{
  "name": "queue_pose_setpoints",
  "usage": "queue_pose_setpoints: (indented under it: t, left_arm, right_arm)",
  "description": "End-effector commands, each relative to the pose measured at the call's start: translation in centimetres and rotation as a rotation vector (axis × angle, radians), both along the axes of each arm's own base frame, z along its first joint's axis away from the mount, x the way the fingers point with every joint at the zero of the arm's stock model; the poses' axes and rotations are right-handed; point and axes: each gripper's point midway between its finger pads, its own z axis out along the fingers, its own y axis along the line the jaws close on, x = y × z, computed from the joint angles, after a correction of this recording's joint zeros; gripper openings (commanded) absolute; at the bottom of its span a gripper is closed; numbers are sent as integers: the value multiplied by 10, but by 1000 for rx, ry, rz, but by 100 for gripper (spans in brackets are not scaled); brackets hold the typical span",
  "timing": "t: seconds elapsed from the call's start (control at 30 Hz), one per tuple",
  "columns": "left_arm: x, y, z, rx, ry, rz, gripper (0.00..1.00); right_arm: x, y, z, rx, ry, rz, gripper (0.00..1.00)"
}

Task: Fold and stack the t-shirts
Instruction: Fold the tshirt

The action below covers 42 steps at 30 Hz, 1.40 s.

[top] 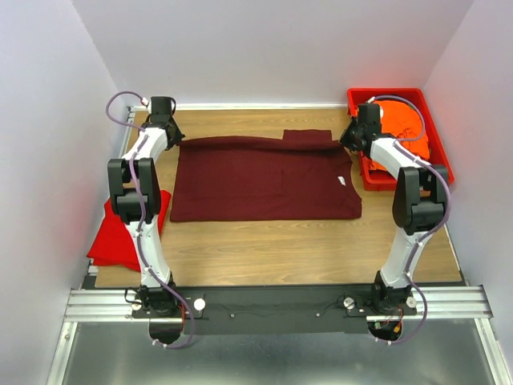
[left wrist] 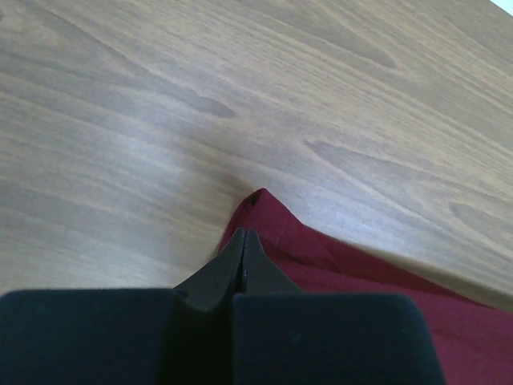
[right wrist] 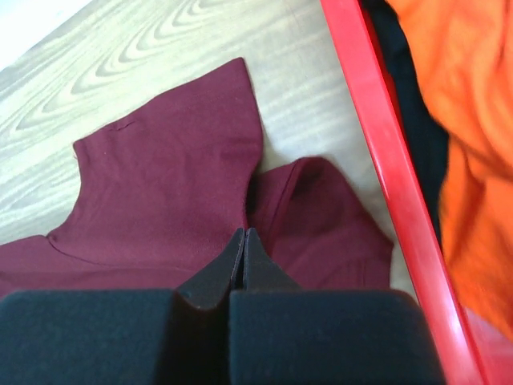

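The dark maroon t-shirt [top: 264, 180] lies spread flat across the middle of the table, one sleeve sticking out at its far edge. My left gripper [top: 166, 132] is at its far left corner; in the left wrist view the jaws [left wrist: 244, 234] are shut on the raised corner of the maroon cloth [left wrist: 337, 265]. My right gripper [top: 351, 138] is at the far right corner; its jaws [right wrist: 244, 233] are shut where the maroon cloth [right wrist: 160, 184] folds by the sleeve. The bright red t-shirt [top: 120, 233] lies folded at the left table edge. The orange t-shirt [top: 405, 128] lies in the bin.
The rigid red plastic bin [top: 441, 160] stands at the far right, its rim [right wrist: 377, 120] close beside my right gripper, with dark cloth [right wrist: 413, 120] under the orange shirt [right wrist: 473, 120]. White walls enclose the table on three sides.
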Motion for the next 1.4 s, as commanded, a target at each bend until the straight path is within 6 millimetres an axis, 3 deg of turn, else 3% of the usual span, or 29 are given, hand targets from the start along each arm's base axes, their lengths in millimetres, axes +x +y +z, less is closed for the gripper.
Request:
queue_pose_setpoints:
  t: [0.0, 0.23, 0.4, 0.67, 1.07, 1.37]
  left_arm:
    - [-6, 2, 23, -20, -55, 10, 0]
    - [-25, 4, 13, -24, -21, 28, 0]
    - [-31, 4, 25, -28, -40, 34, 0]
    - [-46, 3, 30, -32, -44, 40, 0]
    - [-60, 2, 32, -36, -44, 42, 0]
    - [-72, 1, 28, -44, -39, 50, 0]
  right_arm:
    - [-8, -11, 21, 1, -50, -51, 0]
    - [-31, -14, 19, 16, -36, -79, 0]
    - [-42, -14, 28, 26, -48, -83, 0]
    - [-61, -11, 25, 50, -32, -75, 0]
    - [-76, -9, 34, 64, -46, -63, 0]
    - [-91, -8, 29, 72, -32, -55, 0]
